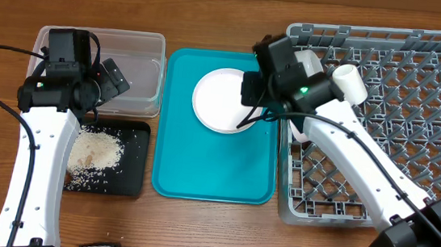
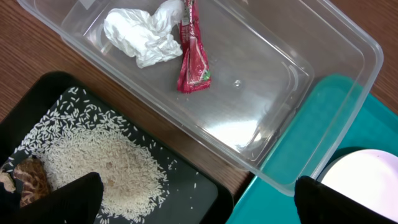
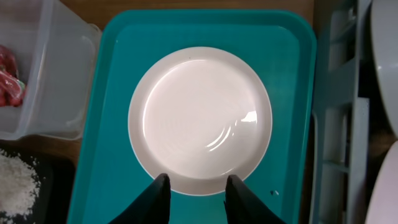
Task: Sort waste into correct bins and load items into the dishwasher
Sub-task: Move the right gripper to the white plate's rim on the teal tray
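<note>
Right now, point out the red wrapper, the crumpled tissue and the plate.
red wrapper (image 2: 194, 59): left wrist view, middle of its printed face.
crumpled tissue (image 2: 142, 34): left wrist view, centre of the wad.
plate (image 3: 200, 121): right wrist view, centre of its well.

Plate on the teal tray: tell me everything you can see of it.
The plate is round, pale pink-white and glossy like glazed ceramic, with a shallow flat well and a low raised rim. A light reflection shows on it. It looks empty and clean. It lies flat, right way up, on the teal tray, in the tray's upper half in the overhead view. The right gripper, open, hangs over its rim; contact cannot be told.
</note>
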Robot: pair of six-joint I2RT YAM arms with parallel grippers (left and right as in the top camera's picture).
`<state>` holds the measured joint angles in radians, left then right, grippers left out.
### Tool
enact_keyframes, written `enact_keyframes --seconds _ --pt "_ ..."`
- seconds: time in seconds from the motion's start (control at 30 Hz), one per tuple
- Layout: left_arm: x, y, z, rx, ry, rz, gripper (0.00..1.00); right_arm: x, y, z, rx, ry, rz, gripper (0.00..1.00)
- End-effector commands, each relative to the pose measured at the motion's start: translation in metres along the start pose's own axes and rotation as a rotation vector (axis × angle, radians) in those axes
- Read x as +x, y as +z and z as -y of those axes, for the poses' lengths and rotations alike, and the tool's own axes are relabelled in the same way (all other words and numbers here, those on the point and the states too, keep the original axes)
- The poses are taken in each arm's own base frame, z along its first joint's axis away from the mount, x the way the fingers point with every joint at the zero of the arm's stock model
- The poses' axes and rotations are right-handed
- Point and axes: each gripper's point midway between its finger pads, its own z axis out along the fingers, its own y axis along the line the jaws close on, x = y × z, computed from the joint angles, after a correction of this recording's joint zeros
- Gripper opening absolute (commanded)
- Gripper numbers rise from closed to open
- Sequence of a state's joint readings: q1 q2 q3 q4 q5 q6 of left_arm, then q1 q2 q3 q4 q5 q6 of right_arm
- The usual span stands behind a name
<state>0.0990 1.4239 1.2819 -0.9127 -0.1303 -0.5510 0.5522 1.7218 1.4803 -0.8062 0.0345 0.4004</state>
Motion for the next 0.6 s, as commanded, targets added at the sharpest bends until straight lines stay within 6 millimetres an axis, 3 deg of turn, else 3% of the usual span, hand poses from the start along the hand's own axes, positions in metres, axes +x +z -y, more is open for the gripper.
enact_keyframes --seconds 0.0,0.33,0.57 --pt "-0.006 -0.005 0.003 0.012 -0.017 0.019 1.0 0.011 0.014 0.006 0.02 0.006 -0.009 0.37" --pt "-0.006 -0.005 0.003 0.012 -0.017 0.019 1.0 0.018 0.045 0.027 0.115 0.004 0.017 0.47" --pt "-0.006 -0.005 0.003 0.012 -0.017 0.019 1.0 0.022 0.074 0.027 0.122 -0.002 0.004 0.55"
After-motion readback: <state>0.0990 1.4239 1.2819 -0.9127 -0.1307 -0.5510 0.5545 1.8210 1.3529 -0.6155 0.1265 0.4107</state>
